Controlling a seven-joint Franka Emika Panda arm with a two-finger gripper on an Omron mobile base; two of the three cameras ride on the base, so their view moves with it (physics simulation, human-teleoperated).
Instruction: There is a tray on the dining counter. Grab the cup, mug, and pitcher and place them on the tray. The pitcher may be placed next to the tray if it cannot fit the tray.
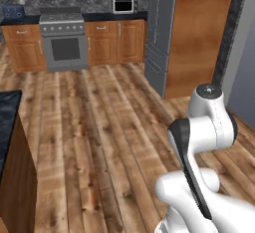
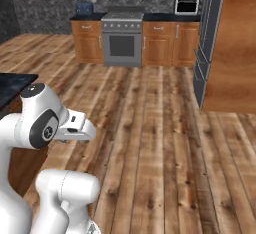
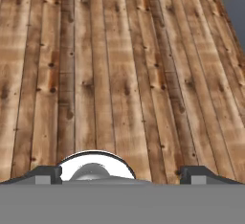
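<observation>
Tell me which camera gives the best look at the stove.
The right base view: the stove stands near the picture's middle top, oven door and knob panel facing the camera. The left base view shows the same stove toward the upper left, slightly blurrier. The hand view looks down at the wooden floor.

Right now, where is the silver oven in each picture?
Left base view: the silver oven is at the upper left, against the back wall between wooden cabinets.
Right base view: it is at the top, just left of centre.
Hand view: wooden floor planks beneath the gripper.
Shared landmark: the tall grey fridge, right of the oven.
</observation>
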